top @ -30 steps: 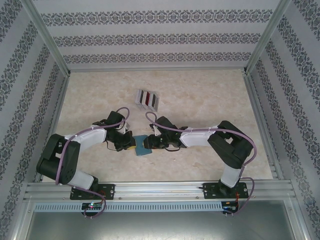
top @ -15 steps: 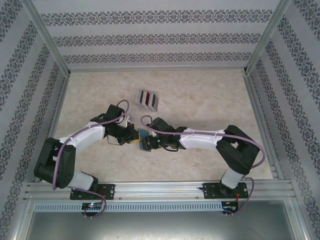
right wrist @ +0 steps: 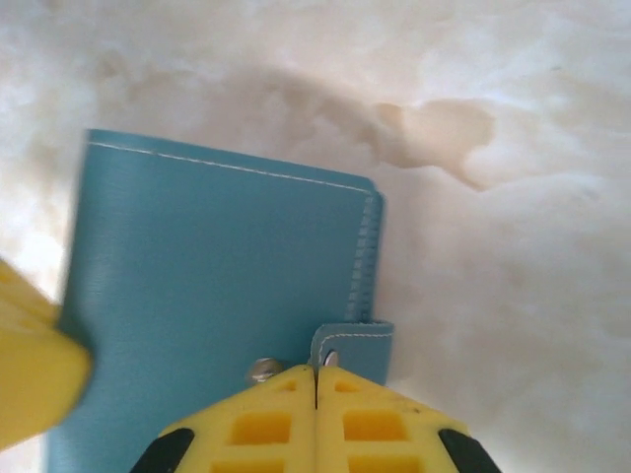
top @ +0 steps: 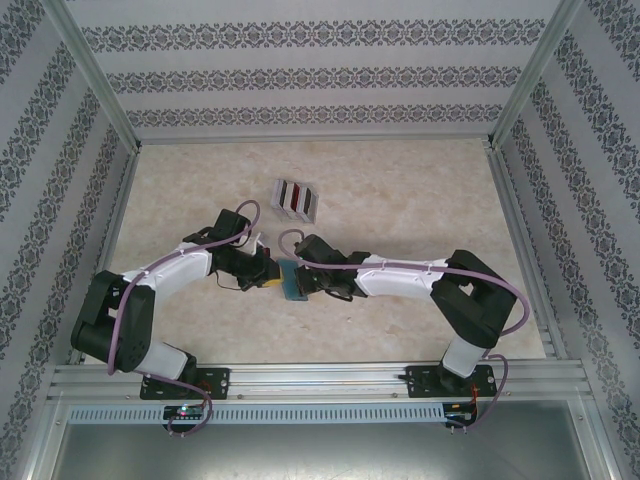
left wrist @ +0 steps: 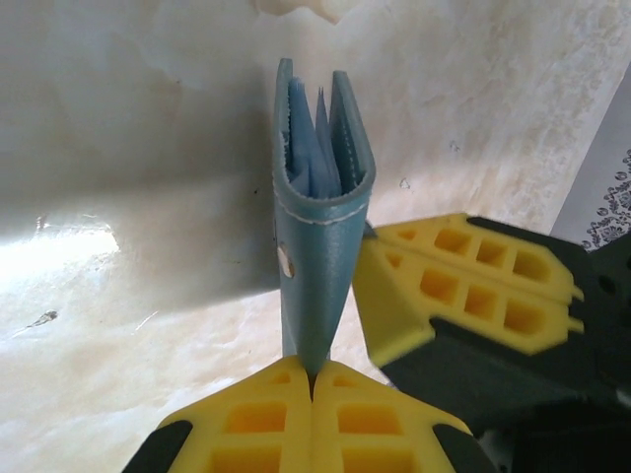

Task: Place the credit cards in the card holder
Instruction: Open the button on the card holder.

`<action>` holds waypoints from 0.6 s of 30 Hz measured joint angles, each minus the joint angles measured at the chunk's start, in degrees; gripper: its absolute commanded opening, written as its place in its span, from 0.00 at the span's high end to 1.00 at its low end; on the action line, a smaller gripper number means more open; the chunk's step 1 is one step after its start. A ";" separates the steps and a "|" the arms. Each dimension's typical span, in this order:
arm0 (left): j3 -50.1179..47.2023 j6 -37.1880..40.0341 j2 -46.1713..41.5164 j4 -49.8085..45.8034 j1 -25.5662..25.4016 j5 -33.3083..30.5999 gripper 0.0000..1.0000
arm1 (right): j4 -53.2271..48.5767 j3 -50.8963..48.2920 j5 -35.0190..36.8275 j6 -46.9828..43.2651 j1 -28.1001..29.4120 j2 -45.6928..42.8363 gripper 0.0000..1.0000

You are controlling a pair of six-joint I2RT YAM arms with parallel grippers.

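We hold the card holder (top: 290, 281) near the worktop's middle, towards its near edge. The left gripper (left wrist: 314, 379) pinches its cover edge and the right gripper (right wrist: 315, 379) pinches the snap tab. It looks light, soft and floppy, so edges make the best holds. It stands on edge, long axis along the left fingers, leaves slightly parted.

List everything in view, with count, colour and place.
card holder: one, teal-blue, near mid-table, gripped by both hands
credit cards: a few, black and dark red, standing edge-on in the rack
rack: one, grey-white, on the table beyond the hands
table: one, beige marbled, under everything
walls: three, white with grey pattern, around the table
left hand: one, yellow fingers, shut on the card holder's edge
right hand: one, yellow fingers, shut on the card holder's snap tab
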 measured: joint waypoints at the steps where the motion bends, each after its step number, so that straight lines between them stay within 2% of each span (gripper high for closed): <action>1: 0.15 0.15 0.37 0.00 0.00 0.07 1.00 | -0.26 -0.37 0.48 0.00 -0.24 -0.20 1.00; 5: 0.83 0.46 2.99 0.13 0.00 0.24 0.99 | -0.48 -3.69 1.49 0.22 -1.31 -2.99 1.00; 8: 0.90 0.96 5.27 0.35 0.00 0.35 0.56 | -0.33 -6.95 1.46 0.24 -2.25 -6.60 1.00; 10: 1.49 1.38 7.15 0.57 0.00 0.44 0.39 | 0.04 -9.49 1.29 0.72 -2.69 -9.57 1.00; 18: 5.01 0.85 13.92 5.97 -1.14 2.34 0.21 | 1.44 -16.39 0.59 2.69 -4.02 -23.06 1.00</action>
